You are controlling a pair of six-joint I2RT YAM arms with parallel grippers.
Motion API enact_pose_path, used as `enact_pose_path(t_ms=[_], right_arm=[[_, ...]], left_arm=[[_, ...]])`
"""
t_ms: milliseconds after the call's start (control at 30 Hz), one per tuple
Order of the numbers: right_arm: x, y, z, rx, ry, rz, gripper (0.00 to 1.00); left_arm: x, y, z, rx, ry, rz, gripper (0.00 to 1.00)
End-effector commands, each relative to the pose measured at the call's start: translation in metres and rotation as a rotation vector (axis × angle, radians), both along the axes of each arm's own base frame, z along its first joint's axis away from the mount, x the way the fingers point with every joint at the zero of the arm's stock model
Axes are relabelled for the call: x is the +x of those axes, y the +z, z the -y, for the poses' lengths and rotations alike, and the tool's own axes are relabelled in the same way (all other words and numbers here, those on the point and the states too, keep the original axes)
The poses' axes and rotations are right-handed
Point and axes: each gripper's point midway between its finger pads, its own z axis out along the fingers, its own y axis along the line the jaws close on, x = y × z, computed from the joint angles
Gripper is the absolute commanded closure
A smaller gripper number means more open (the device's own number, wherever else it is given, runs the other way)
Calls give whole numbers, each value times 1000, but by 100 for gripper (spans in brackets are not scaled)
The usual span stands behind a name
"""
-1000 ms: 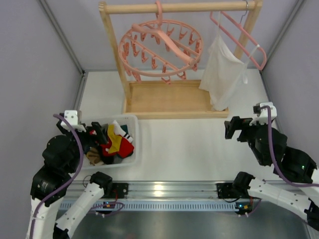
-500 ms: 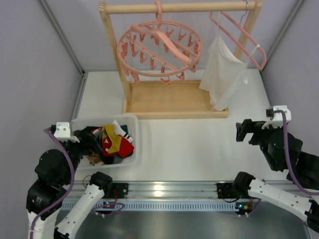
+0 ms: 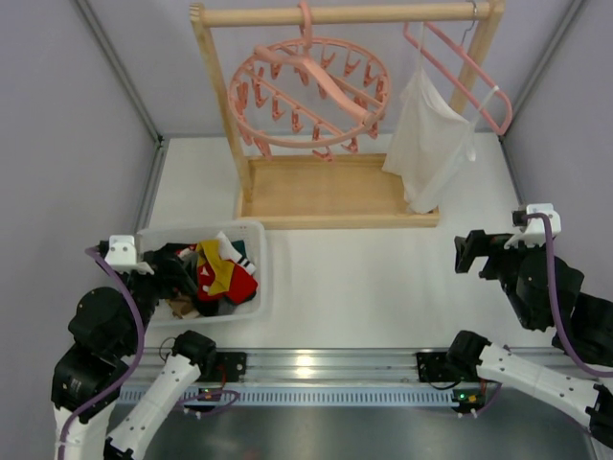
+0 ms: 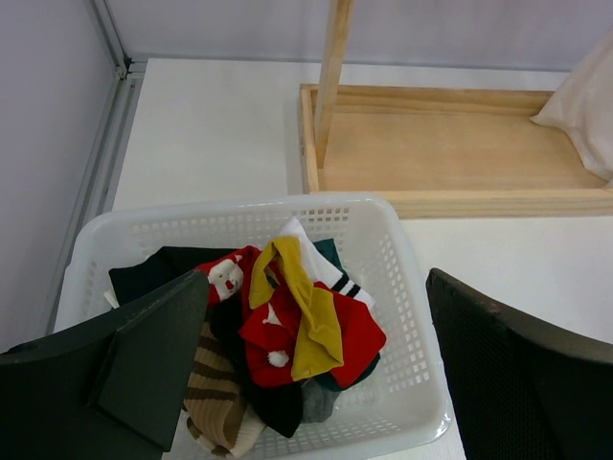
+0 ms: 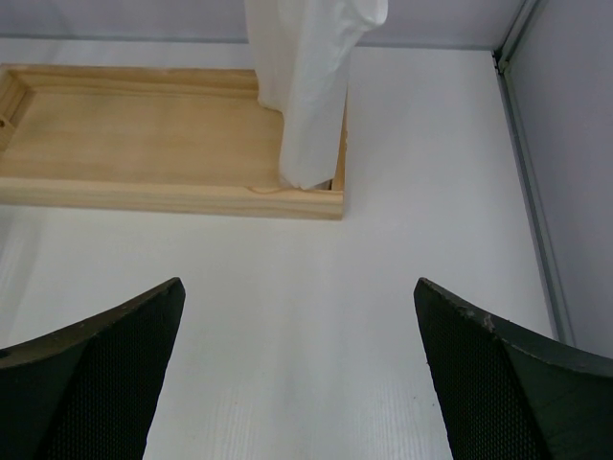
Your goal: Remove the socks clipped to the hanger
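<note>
I see both sets of jaws spread wide, gripping nothing: my left gripper (image 4: 316, 287) hovers above the white mesh basket (image 4: 407, 287) at 8 o'clock in the top view, and my right gripper (image 5: 299, 287) above the table (image 5: 402, 192) at 4 o'clock. The socks (image 4: 297, 331) lie heaped in that basket, well apart from the round pink hanger (image 3: 326, 84), which hangs on the wooden rack (image 3: 326, 192) at 12 o'clock.

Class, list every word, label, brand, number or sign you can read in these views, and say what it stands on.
None can be read.
The socks in the basket show only stripes and a small figure motif, no letters.
The hanger, wooden rack and white cloth bag are plain.
</note>
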Motion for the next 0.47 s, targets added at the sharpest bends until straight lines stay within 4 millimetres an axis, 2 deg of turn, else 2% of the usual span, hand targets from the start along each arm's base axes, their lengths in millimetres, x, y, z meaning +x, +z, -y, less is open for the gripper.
enact_pose_path(t_ms=[0,433], right_arm=[[1,-1,3,0,-16,10,1],[4,-3,-3,8,-5,15,0]], left_arm=[[-1,-1,-3,10,6,4,1],[-3,-1,-3,12,2,10,1]])
